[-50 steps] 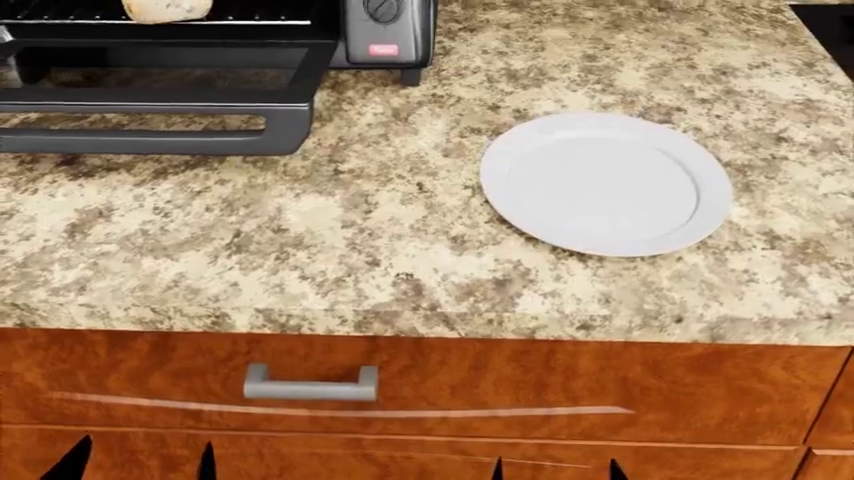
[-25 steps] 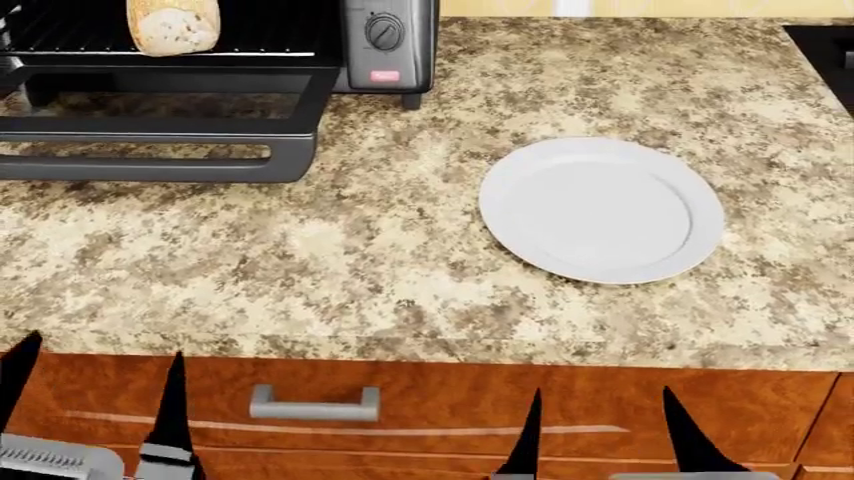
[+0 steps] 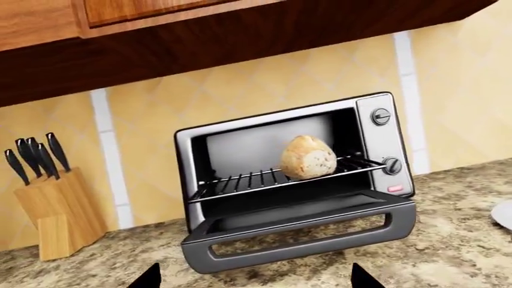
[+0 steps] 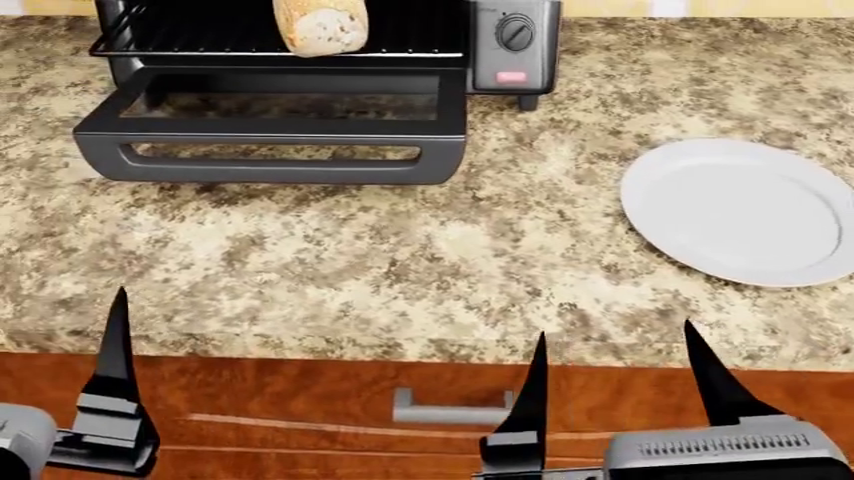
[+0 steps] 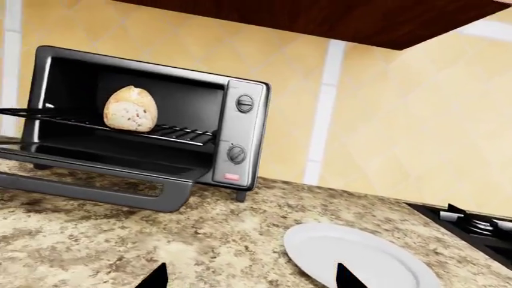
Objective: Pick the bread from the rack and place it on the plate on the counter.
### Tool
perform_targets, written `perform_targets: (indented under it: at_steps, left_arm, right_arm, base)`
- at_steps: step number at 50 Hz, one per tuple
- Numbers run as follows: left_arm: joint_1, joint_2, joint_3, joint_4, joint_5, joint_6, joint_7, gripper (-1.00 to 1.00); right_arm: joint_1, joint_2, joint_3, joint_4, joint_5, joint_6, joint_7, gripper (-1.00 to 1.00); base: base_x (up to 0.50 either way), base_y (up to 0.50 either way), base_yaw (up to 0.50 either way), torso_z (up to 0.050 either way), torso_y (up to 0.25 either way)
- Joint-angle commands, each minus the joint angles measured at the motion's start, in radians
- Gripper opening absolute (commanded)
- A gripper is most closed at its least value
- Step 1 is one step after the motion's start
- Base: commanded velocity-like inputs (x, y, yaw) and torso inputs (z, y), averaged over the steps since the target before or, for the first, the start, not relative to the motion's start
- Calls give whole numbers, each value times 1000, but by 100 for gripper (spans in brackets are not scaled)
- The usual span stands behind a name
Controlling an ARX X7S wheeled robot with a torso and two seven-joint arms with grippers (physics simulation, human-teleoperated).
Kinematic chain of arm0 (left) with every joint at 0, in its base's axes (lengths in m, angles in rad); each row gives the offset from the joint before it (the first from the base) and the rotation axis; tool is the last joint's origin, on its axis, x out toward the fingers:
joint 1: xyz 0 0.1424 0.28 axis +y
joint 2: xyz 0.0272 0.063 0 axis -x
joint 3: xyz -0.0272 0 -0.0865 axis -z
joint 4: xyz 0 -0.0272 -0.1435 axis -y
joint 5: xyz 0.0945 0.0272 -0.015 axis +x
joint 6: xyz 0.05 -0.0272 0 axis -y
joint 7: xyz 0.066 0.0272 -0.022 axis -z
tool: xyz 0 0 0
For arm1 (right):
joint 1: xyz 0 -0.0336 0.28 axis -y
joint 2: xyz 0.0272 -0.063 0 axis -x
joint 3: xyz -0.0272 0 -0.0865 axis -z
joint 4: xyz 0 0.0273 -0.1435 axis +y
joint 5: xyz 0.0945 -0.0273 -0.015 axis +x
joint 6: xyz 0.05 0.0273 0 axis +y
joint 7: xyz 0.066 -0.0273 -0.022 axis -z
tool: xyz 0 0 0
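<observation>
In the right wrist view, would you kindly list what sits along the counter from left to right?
Bread on the rack inside the toaster oven → white plate → stove burner at the far right edge.

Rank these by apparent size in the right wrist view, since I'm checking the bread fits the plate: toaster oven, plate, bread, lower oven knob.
1. toaster oven, though partly cut off by the frame
2. plate, nearer the camera, so somewhat flattered
3. bread
4. lower oven knob
</observation>
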State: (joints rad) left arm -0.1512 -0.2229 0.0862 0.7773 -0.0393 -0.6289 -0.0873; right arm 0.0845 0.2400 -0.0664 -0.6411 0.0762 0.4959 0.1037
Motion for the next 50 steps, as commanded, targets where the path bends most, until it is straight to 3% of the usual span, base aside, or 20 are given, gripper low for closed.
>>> perform_targets:
  at_steps: [1, 26, 50]
  left_arm:
    - [-17, -15, -10, 27, 1, -27, -11, 100]
    - [-226, -83, -48, 150, -34, -270, 19, 100]
    - [-304, -98, -25, 198, -32, -365, 5, 100]
  right_arm:
    - [31, 12, -19, -42, -2, 46, 4, 100]
    - [329, 72, -106, -269, -49, 404, -4, 100]
    - [330, 67, -75, -266, -22, 381, -8, 100]
  base:
    - [0, 500, 0, 50, 35]
    - [4, 48, 0, 50, 35]
    - [471, 1, 0, 48, 34]
